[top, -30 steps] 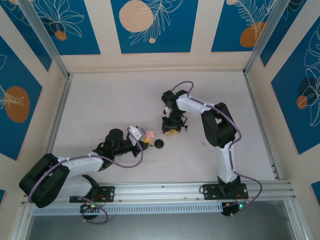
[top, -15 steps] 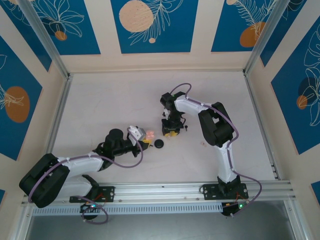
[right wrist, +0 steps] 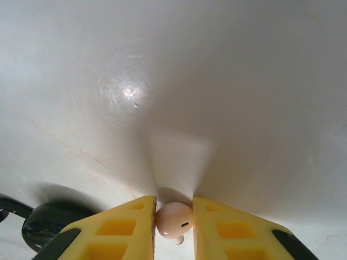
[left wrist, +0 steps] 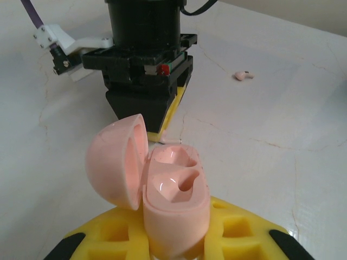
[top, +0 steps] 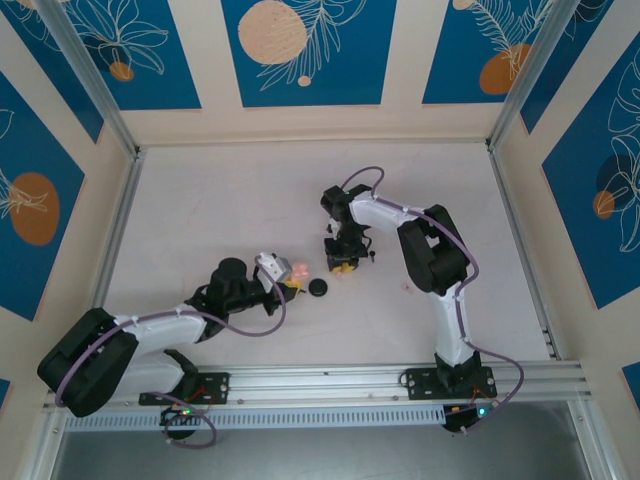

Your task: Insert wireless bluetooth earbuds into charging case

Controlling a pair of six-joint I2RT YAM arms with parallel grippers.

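White table [top: 220, 210] spreads out inside the blue-and-cream walled cell, with both arms bent in towards its middle. From the near left corner the left arm [top: 160, 325] lies low, and the right arm [top: 435, 250] folds back on itself so that its hand points down.

Its right hand [top: 342, 263] has yellow fingers [right wrist: 130, 227] clenched on a pink earbud [right wrist: 173, 219], which sits pinched between the tips, close above the table. Whether the bud touches the surface I cannot tell.

Just beside it, the left hand [top: 290, 275] grasps the charging case [left wrist: 173, 200], a pale pink shell standing upright between yellow pads. The case's lid [left wrist: 116, 162] is swung open to one side, and the two moulded sockets inside are bare. Seen from the left wrist, the right hand stands directly behind the open case.

A small black round disc [top: 318, 287] lies on the table between the two hands, nearer the front edge.

Off to the right, well apart from both hands, the second earbud [left wrist: 242, 75] lies loose on the table, pink like the first.
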